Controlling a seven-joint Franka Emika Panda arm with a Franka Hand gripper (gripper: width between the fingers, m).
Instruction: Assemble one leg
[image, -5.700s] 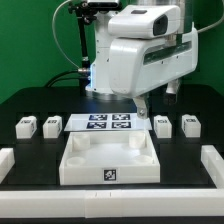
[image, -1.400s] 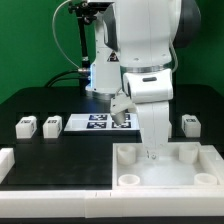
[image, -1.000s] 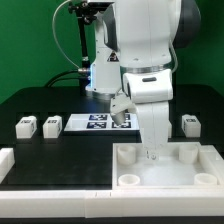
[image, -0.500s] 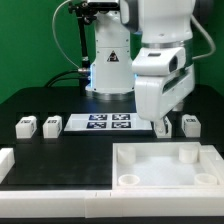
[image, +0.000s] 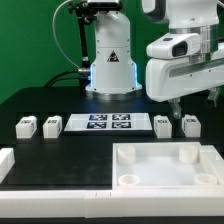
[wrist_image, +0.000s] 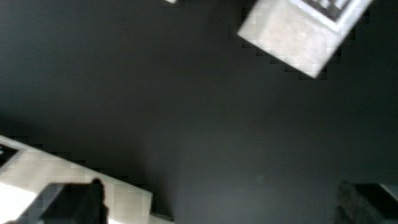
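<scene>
Claw: through the wrist camera I see the dark two-finger claw (wrist_image: 222, 192) with its fingers (wrist_image: 71, 200) standing far apart. Only black table is between them, so it is spread wide and carries nothing.
Arm: the big white wrist housing (image: 186, 62) hangs high at the exterior view's right, apart from all the parts.
Legs: four small white plastic leg blocks, each with a black-and-white square marker, lie in one row on the black table (image: 60, 150).
Row order: from the exterior view's left I see the outer left leg block (image: 27, 125), the inner left leg block (image: 52, 125), the inner right leg block (image: 163, 124) and the outer right leg block (image: 190, 124).
Leg state: every block lies on its side on the table and nothing touches it; the two right ones are below the housing.
Board: the thin flat white marker board (image: 108, 123) lies in the same row, between the inner left and inner right blocks.
Tray: the large white square tray with round corner sockets (image: 160, 170) lies in front of the row, toward the exterior view's right.
Border pieces: one white bar (image: 5, 160) is at the exterior view's left edge and a long white strip (image: 55, 192) runs along the front.
Wrist picture: a white piece with a black marker pattern (wrist_image: 299, 32) is at the edge; I cannot tell which part it is.
</scene>
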